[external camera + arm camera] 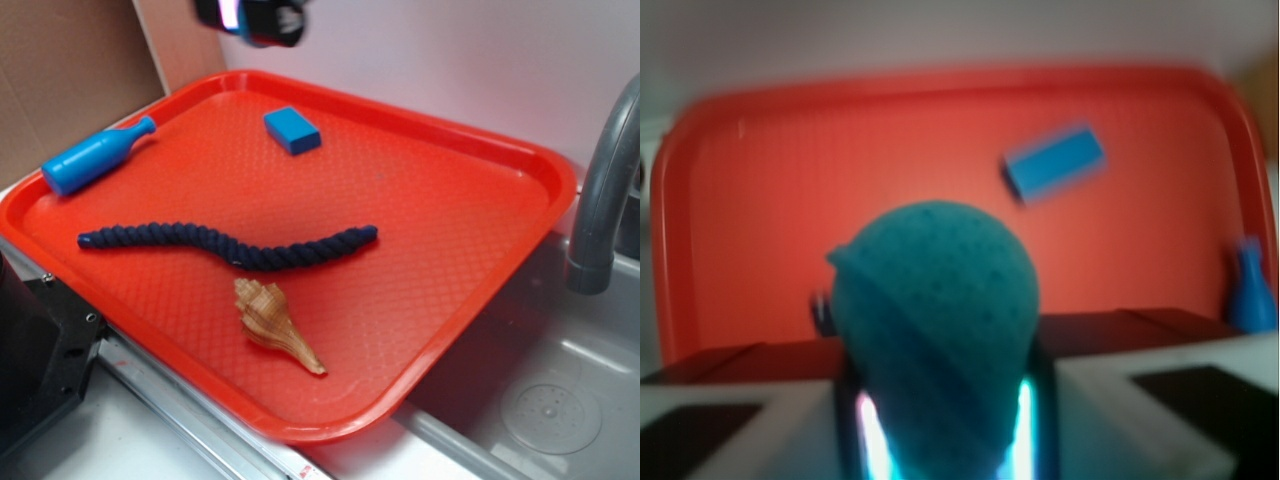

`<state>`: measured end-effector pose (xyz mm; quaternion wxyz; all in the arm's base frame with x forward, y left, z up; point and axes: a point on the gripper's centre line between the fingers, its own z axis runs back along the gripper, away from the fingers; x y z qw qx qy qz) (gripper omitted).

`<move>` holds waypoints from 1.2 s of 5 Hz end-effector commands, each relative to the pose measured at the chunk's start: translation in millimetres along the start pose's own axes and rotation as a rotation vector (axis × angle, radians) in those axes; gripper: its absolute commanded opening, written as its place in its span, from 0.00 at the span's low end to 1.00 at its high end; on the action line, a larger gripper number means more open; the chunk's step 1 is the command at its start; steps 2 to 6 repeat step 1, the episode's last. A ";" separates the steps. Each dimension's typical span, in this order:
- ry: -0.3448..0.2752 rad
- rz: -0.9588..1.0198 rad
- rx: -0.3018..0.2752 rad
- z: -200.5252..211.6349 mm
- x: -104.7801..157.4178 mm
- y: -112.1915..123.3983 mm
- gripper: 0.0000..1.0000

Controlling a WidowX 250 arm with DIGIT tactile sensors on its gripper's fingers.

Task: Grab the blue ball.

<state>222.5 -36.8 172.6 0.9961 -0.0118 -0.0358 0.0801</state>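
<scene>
Teal-blue knitted yarn ball (935, 320): matt, nubbly. Red plastic tray (480, 290): glossy, fine diamond-grid texture. Dark navy twisted rope (225, 245): fibrous, matt. Tan ridged seashell (272, 322): rough. Blue plastic bottle-shaped pin (92, 158): smooth, slightly shiny. Grey metal sink (560, 390): dull sheen.

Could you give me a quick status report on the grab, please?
End effector shut on blue ball, raised above the red tray. Nothing in the way.

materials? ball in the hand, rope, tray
Blue ball: seemingly soft knitted yarn, matte, dimpled stitch texture; blurred. Rope: twisted navy fibre cord, strands visibly wound. Tray: likely moulded plastic, red, slight sheen, embossed diamond grid. Hand holds the ball.
</scene>
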 end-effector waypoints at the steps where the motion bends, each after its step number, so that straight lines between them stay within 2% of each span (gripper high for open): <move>1: -0.022 -0.026 -0.006 19.5 -33.1 4.0 0.00; 6: -0.022 -0.026 -0.006 19.5 -33.1 4.0 0.00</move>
